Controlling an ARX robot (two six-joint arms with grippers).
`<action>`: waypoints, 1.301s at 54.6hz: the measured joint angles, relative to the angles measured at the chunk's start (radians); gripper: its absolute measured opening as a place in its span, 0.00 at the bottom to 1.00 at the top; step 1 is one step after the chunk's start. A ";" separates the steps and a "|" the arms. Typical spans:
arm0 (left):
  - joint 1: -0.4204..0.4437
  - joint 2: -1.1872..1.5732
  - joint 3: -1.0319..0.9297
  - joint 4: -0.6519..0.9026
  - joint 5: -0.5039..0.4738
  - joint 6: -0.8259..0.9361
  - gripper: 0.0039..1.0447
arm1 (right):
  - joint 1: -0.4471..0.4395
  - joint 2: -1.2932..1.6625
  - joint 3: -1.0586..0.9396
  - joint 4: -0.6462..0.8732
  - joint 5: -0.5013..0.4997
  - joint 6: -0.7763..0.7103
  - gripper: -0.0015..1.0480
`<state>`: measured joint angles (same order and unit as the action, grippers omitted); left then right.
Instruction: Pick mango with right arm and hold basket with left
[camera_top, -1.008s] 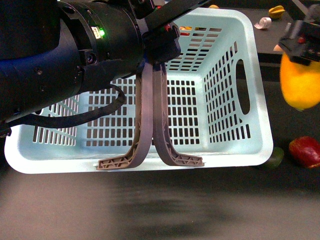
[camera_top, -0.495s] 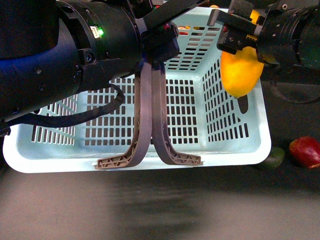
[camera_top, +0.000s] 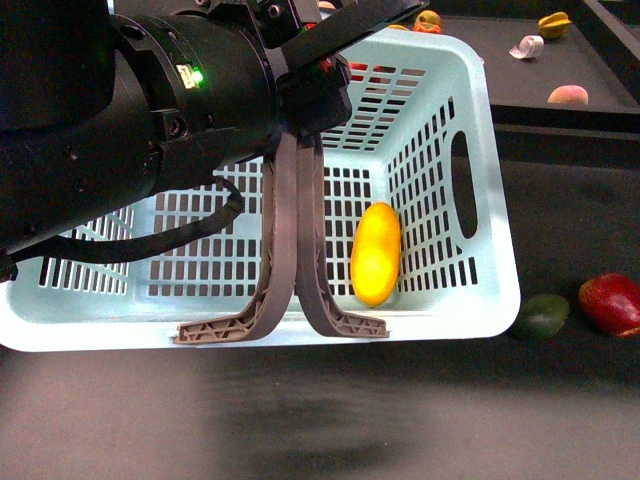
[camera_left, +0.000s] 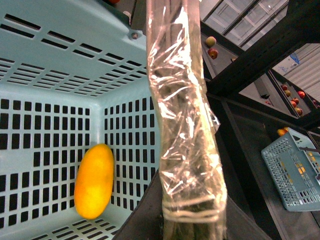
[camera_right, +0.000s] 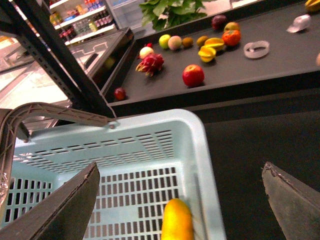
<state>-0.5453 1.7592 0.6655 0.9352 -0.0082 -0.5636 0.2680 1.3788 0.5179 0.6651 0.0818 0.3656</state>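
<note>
Fingers (camera_right: 60, 207) of the right gripper (camera_right: 181, 172) stand spread wide with nothing between them, drawn back clear of the basket (camera_top: 495, 260). In the basket lies the mango (camera_right: 177, 220), flat on the slotted floor and close against the end wall with the oval cut-out, touching neither pincer. Across the basket from there, the left gripper (camera_top: 312, 95) is pressed together on the two brown-grey handles (camera_top: 290, 230), which it pinches side by side above the middle of the basket. From its own wrist camera the handles (camera_left: 185, 125) show wrapped in crinkled clear film, with the mango (camera_left: 94, 181) down beyond them near the wall. The basket looks tilted slightly in that hold, though I cannot tell whether it is off the table. Outside the basket wall, a dark green fruit (camera_top: 541, 315) and a red fruit (camera_top: 610, 302) sit near each other on the dark surface, well apart from either arm. Past the basket's far rim a shelf (camera_right: 280, 75) carries a scatter of other fruit. By my reckoning the job is all but finished: the mango is in the basket, the right pincer is empty, and the left one has the handles. What seems left is only keeping that grip steady.
</note>
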 joint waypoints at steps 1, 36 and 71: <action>0.001 0.000 0.000 0.000 0.000 0.000 0.07 | -0.004 -0.018 -0.010 -0.007 0.002 -0.002 0.92; 0.000 0.000 0.000 0.000 0.005 0.005 0.07 | -0.135 -0.945 -0.365 -0.536 0.137 -0.119 0.92; 0.000 0.000 0.000 0.000 0.008 0.003 0.07 | -0.266 -1.102 -0.478 -0.428 -0.080 -0.359 0.12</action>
<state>-0.5449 1.7592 0.6655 0.9352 -0.0006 -0.5602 0.0025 0.2771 0.0395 0.2367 0.0017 0.0071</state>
